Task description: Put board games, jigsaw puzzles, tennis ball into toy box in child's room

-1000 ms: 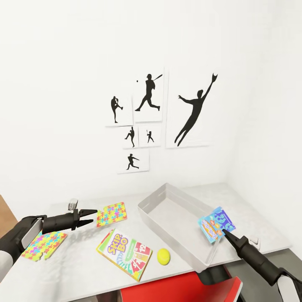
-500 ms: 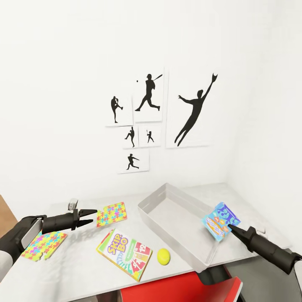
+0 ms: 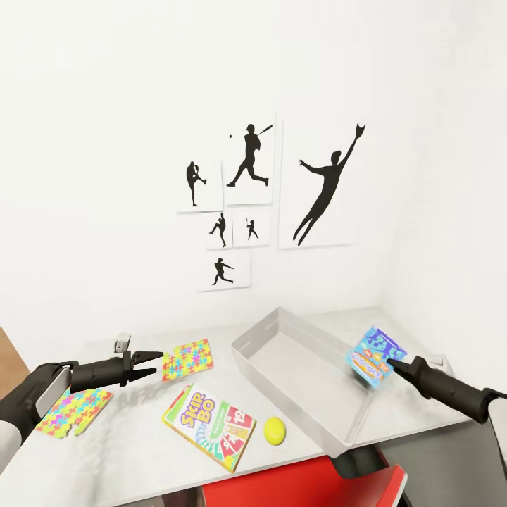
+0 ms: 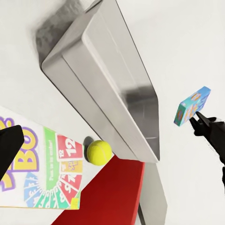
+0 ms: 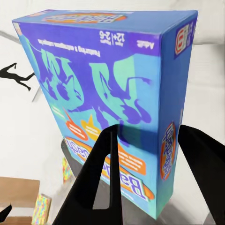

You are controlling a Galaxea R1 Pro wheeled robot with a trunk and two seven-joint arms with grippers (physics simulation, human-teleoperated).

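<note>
My right gripper (image 3: 389, 364) is shut on a mostly blue board game (image 3: 375, 355), held tilted in the air above the right rim of the grey toy box (image 3: 296, 348) on the table (image 3: 141, 451). That blue box (image 5: 112, 93) sits between the dark fingers (image 5: 105, 178) in the right wrist view. A Skip-Bo board game (image 3: 209, 426) lies flat in front, with the tennis ball (image 3: 274, 430) beside it. Two jigsaw puzzles (image 3: 186, 358) (image 3: 74, 412) lie at the left. My left gripper (image 3: 156, 370) hovers open near the upper puzzle.
Black athlete silhouette pictures (image 3: 267, 197) hang on the white wall behind the table. A red object (image 3: 296, 482) sits below the table's front edge. The left wrist view looks past the tennis ball (image 4: 99, 152) and Skip-Bo box (image 4: 42, 168) to the toy box.
My right gripper has carried the blue board game up and to the right, away from the toy box's front corner. The left arm has stayed still.
</note>
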